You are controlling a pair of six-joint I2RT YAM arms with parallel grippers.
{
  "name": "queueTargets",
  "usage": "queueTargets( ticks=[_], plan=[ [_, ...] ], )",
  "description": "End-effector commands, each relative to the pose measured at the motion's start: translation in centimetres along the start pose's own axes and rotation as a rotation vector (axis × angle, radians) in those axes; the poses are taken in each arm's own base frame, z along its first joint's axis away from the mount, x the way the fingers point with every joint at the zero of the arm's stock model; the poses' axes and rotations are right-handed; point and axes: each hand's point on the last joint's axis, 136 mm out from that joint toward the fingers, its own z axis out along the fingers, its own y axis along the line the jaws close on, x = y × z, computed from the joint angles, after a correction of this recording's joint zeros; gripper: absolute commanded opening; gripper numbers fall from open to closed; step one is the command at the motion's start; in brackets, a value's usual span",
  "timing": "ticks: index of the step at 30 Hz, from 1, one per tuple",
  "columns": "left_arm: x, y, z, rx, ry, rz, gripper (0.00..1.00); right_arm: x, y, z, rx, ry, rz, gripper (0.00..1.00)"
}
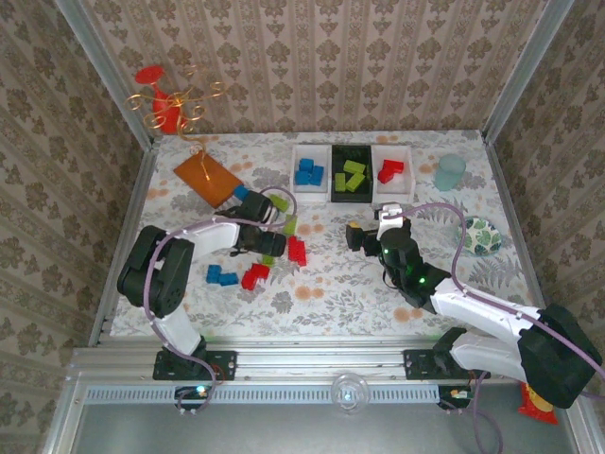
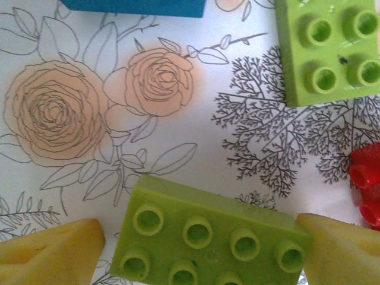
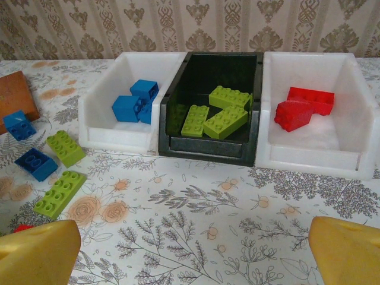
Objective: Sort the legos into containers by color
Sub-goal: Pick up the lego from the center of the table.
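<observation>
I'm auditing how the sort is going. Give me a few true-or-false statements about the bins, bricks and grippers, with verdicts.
1. The black bin holds lime green bricks. True.
2. Blue bricks sit in the right white bin. False: they sit in the left white bin; the right one holds red bricks.
3. The right gripper grips a brick. False: its jaws stand open with nothing between them.
4. A lime green brick lies between the fingers of the left gripper. True.
</observation>
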Motion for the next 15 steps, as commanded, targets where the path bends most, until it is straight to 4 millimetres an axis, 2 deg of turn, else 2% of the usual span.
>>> queueTargets(
  ticks=[1,6,9,12,15],
  plan=[
    [0.3,1.6,0.7,-0.032,0.034,-0.013,0.82,-1.2,0.4,0.0,-0.012,-0.018,0.029,1.00],
    [-0.6,1.6,1.0,-0.038,0.024,-0.014,0.74,-1.1,0.4,0.1,-0.008,-0.016,0.025,1.00],
    [-1.7,1.8,0.4,-0.051,-0.011,-0.025,0.68,-1.0,0.4,0.1,-0.007,-0.014,0.023,1.00],
    [-3.7,1.1,-1.1,-0.062,-0.078,-0.021,0.64,-1.0,0.5,0.2,-0.010,-0.012,0.023,1.00],
    [-6.8,-0.4,-3.7,-0.066,-0.186,-0.005,0.62,-1.0,0.4,0.2,-0.008,-0.011,0.025,1.00]
  ],
)
